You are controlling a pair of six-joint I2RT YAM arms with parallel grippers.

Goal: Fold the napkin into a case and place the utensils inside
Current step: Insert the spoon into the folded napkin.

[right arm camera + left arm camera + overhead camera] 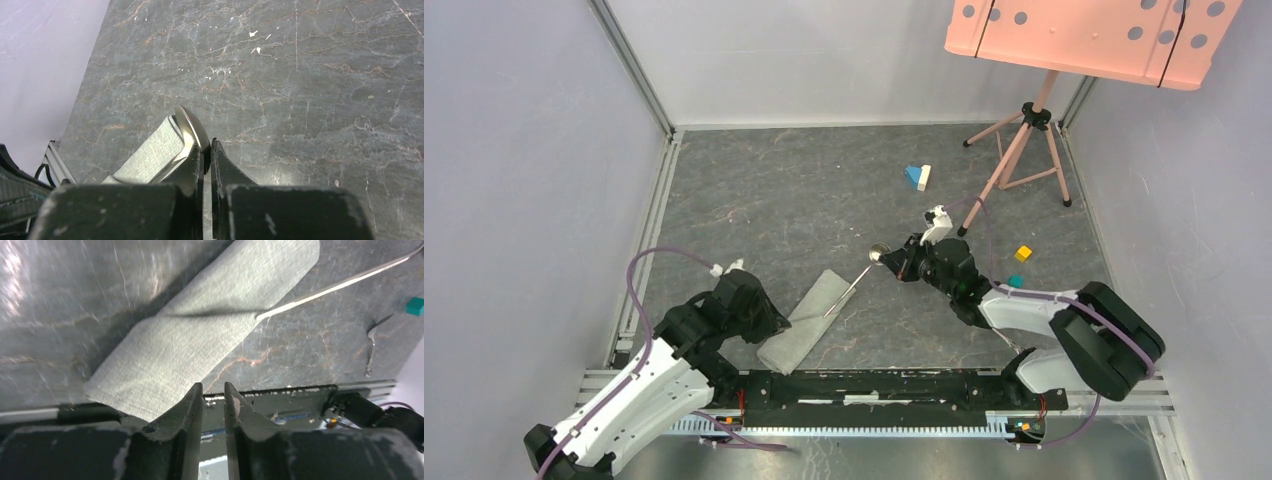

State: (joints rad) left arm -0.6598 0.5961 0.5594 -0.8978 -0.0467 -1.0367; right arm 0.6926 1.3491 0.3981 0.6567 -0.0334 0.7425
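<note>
The right gripper (207, 145) pinches the spoon (345, 284) by its bowl, handle tip tucked in the case (200, 335) on the surface (774, 200); the left gripper (213, 387), slightly parted, pins nothing, so the case may slide.

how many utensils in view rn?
2. The spoon is pinched near its bowl by the right gripper, handle tip at the case flap. The fork lies on the table near the front rail. None looks hidden.
</note>
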